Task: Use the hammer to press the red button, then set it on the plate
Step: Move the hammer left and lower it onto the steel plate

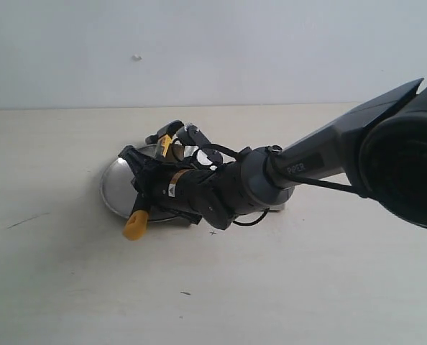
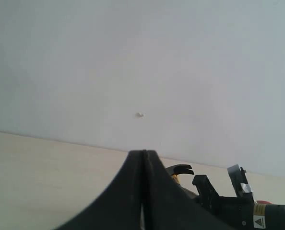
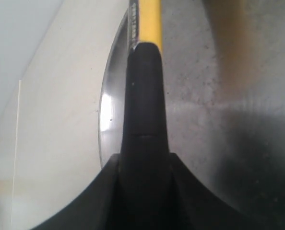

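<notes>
Hammer point(image 1: 136, 225): slanted over the left part of the plate point(image 1: 111, 188), with its dark head toward the wall point(image 1: 271, 50) and its yellow end jutting past the plate's near rim above the table point(image 1: 307, 287). The black handle is caught in the right claw point(image 1: 149, 181). Whether it rests on the plate or hangs just over it cannot be told.
Left claw point(image 2: 143, 160): fingers pressed together along one seam, with nothing between them. It points toward the wall, out of the exterior view on the near side.
Plate: round and shiny silver, on the table left of the middle in the exterior view. Its left rim shows bare, and the remainder sits under the right claw and arm. The right wrist view shows its dull grey floor and bright rim beneath the handle.
Right claw: pinching the hammer's black handle, one finger at each side, with the yellow neck point(image 3: 148, 21) running out beyond the fingers.
Right arm point(image 1: 310, 159): dark grey, reaching from the right edge across the middle to the plate, low above the table.
Table: pale, with a few small dark marks.
Wall: pale and plain, with a small white speck point(image 1: 136, 57) on it.
</notes>
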Robot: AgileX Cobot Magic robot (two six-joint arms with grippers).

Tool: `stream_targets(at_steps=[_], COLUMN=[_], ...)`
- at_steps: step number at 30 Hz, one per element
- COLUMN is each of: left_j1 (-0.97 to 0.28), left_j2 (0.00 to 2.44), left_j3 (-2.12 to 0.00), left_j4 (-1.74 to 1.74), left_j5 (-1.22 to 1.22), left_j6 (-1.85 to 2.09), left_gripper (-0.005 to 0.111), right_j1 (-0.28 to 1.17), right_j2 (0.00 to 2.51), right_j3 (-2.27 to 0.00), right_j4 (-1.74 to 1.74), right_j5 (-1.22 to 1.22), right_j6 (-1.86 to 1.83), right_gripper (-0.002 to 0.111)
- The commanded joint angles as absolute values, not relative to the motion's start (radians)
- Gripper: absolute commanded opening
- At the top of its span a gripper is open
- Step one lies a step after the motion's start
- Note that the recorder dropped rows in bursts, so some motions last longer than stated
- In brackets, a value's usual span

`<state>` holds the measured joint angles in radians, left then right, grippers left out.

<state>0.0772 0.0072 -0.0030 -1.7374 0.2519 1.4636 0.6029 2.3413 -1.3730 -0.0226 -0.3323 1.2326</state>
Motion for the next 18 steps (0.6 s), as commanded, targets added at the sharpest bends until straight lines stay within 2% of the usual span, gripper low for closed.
stream_targets(at_steps=[1,4,13,18], left_j1=[0.081,0.081,0.081,0.081], left_j2=[0.008,0.008,0.008,0.008], left_j3=[0.0,0.0,0.0,0.0], left_j4=[-1.737,-1.737,-1.737,-1.737], left_j5=[0.254,0.254,0.254,0.254], left_j6=[1.461,1.461,1.461,1.461], left_gripper=[0.0,0.0,0.0,0.0], right_j1=[0.599,0.599,0.586,0.579], right_j2=[2.357,2.355,2.327,2.293], right_j3=[-1.402,-1.402,-1.402,-1.402], right_j4=[-0.043,-0.043,-0.031,-0.031], right_j5=[-0.413,-0.413,-0.332,-0.279], right_j6=[1.213,1.213,1.168,1.123], right_gripper=[0.029,0.039,0.056,0.06])
